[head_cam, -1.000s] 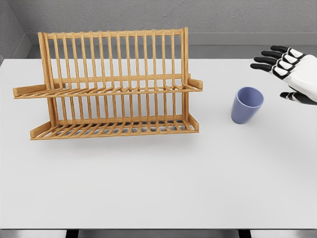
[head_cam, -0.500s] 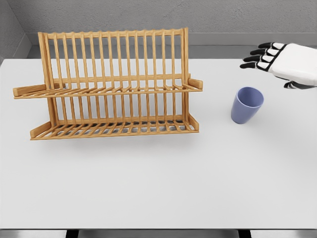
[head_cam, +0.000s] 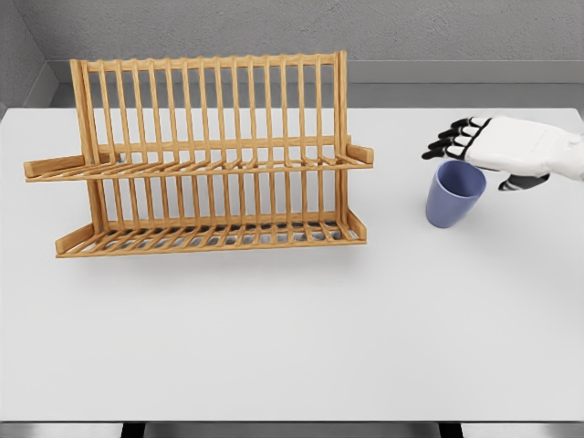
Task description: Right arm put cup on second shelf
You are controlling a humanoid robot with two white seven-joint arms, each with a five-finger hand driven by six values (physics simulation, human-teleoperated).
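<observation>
Open table on the right, rack blocking the left

The wooden dish rack (head_cam: pixel 205 155) stands on the left half of the white table (head_cam: pixel 301 338), its tall slatted back closing off any approach from behind, while both shelves are open toward the front and at their ends. The upper shelf (head_cam: pixel 201 166) has free air above its front edge. Between the rack's right end and the blue cup (head_cam: pixel 453 193) lies a bare strip of table wide enough to pass through. The right hand (head_cam: pixel 497 146) hovers over the cup's rim, fingers spread, leaving its opening in plain view. The whole front of the table is bare.
</observation>
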